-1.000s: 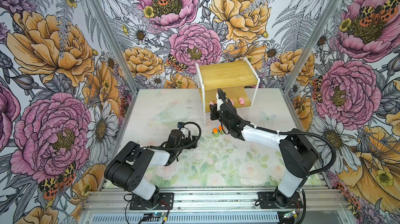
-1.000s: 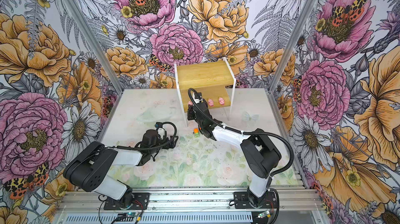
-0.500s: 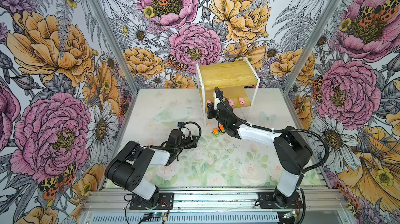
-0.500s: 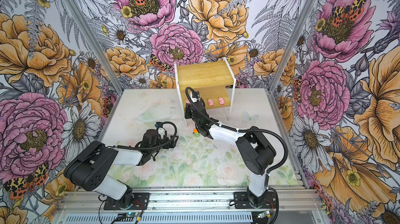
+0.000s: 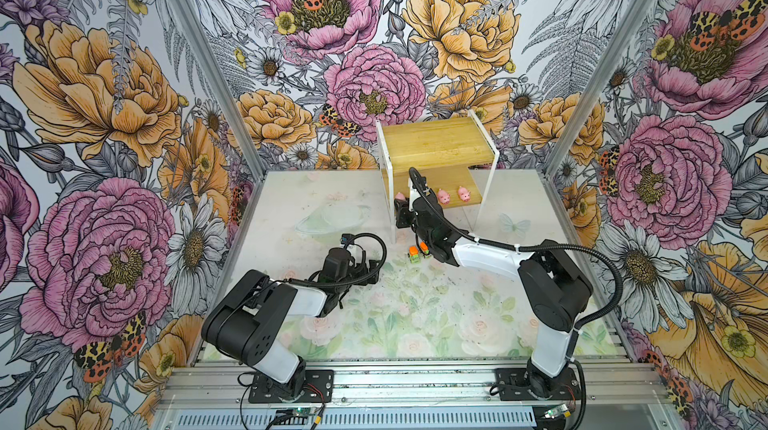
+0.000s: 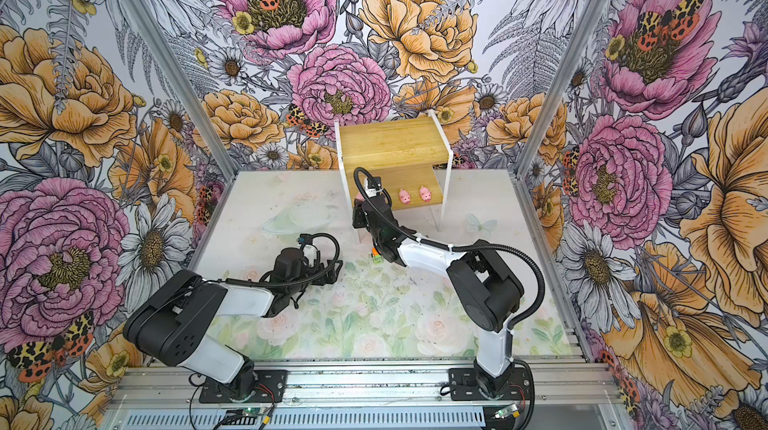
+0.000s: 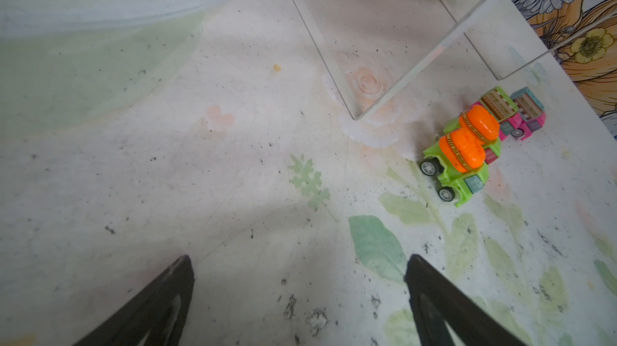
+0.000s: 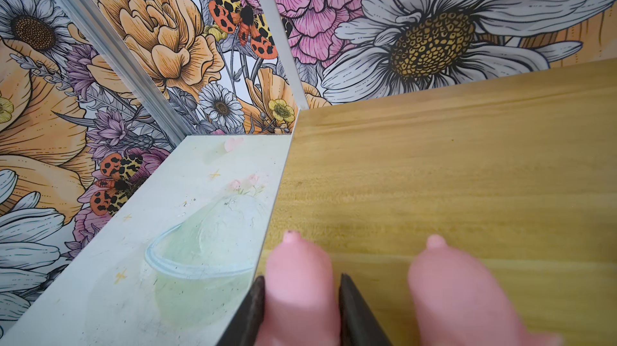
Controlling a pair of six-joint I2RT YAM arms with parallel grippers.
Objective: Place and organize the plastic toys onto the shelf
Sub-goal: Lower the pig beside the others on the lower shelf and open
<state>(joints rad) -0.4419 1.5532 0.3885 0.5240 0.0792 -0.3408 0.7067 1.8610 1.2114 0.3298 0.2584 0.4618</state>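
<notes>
At the table's (image 5: 415, 316) 12 o'clock stood the shelf (image 5: 436, 145). The left claw (image 7: 299, 259) hung released. The right claw (image 8: 302, 277) flanked a pig (image 8: 297, 297) at the lower board's 9 o'clock end (grasping or not, I could not tell). Four trucks (image 7: 480, 127) sat on the table at the shelf's 6 o'clock; other pigs (image 5: 443, 197) lined that board.

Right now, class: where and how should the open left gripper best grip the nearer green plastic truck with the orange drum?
Grip the nearer green truck by its orange drum, left gripper coming down from above. Its far side sits tight against the second green truck, so a finger probably won't fit there; the drum stands proud on top.
</notes>
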